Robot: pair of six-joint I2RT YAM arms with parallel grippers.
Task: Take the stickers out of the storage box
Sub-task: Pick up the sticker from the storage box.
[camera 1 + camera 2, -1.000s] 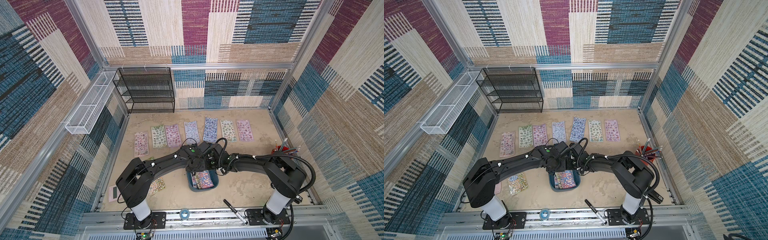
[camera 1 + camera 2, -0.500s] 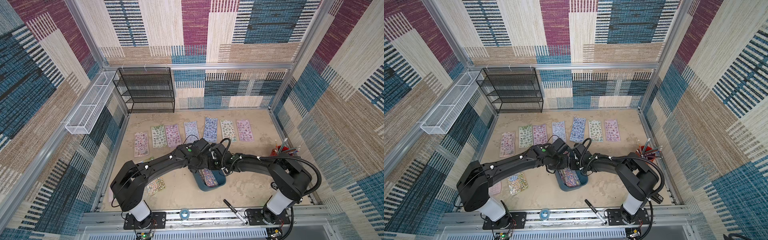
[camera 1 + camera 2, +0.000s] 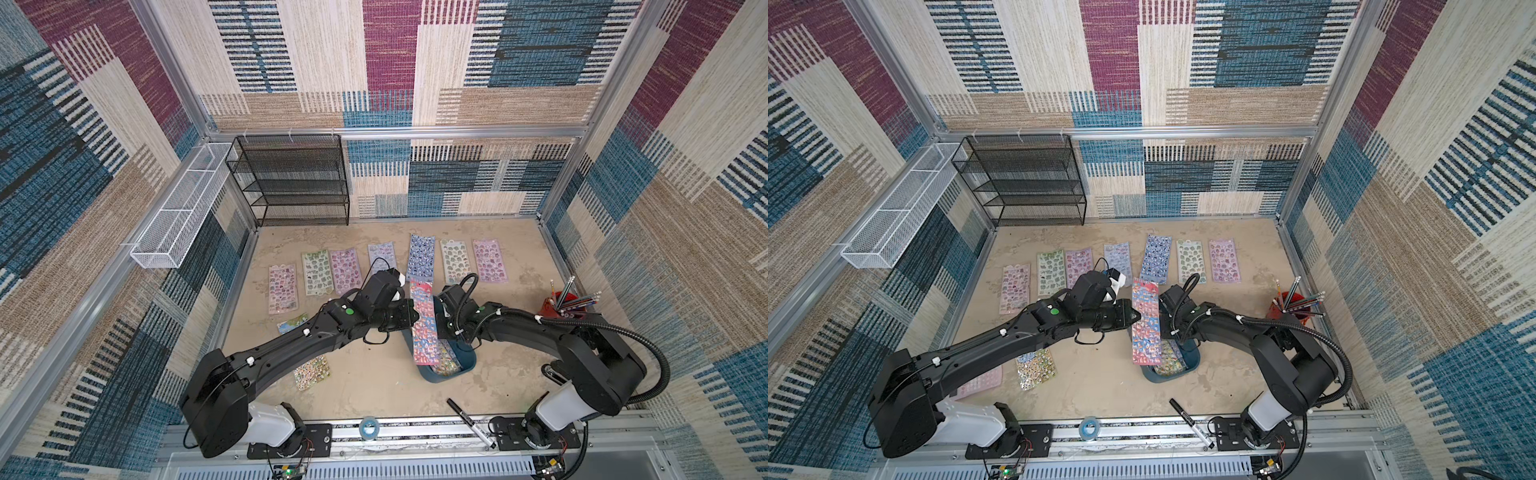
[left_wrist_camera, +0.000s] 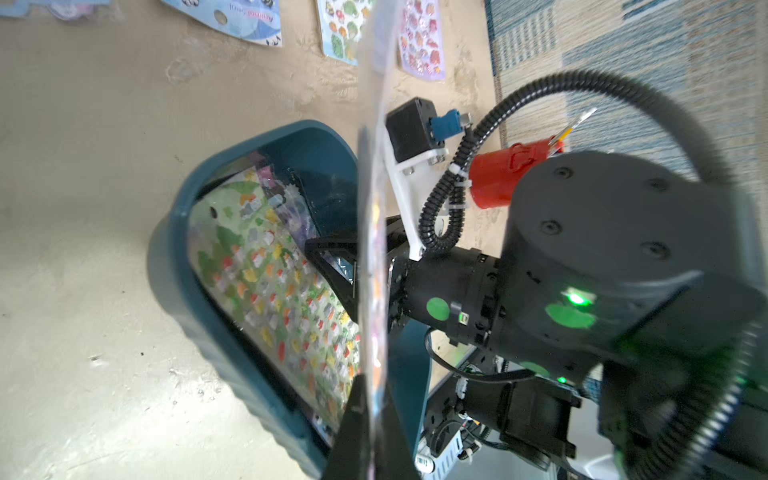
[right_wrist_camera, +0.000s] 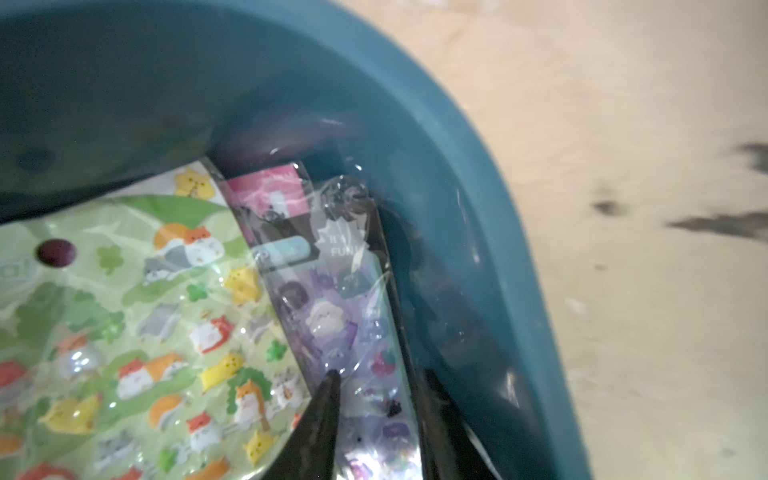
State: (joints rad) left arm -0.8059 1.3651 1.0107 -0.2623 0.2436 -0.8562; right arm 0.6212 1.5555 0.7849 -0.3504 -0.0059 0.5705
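The storage box (image 3: pixel 430 377) (image 3: pixel 1149 376), a teal tray, sits askew on the table in both top views. Inside it lie stickers: a green sheet (image 5: pixel 124 332) (image 4: pixel 266 282) over a lilac sheet (image 5: pixel 345 324). My left gripper (image 3: pixel 415 318) (image 4: pixel 374 415) is shut on a multicolour sticker sheet (image 3: pixel 424 324) (image 3: pixel 1145 322), which hangs upright with its lower end over the box. My right gripper (image 5: pixel 378 399) reaches into the box by its wall (image 5: pixel 478 208), open, its fingers either side of the lilac sheet. Several stickers (image 3: pixel 419 257) lie flat in a row farther back.
Two more sheets (image 3: pixel 311 372) lie under the left arm, near a pink slab (image 3: pixel 980 380). A red pencil cup (image 3: pixel 563 305) stands at the right. A black marker (image 3: pixel 469 422) and tape roll (image 3: pixel 368 427) lie at the front edge. Black mesh rack (image 3: pixel 291 183) and white wire basket (image 3: pixel 178 212) are at back left.
The left gripper shut on the multicolour sheet and raised it out of the box. The right gripper's jaws came apart. The box slid to the right and turned.
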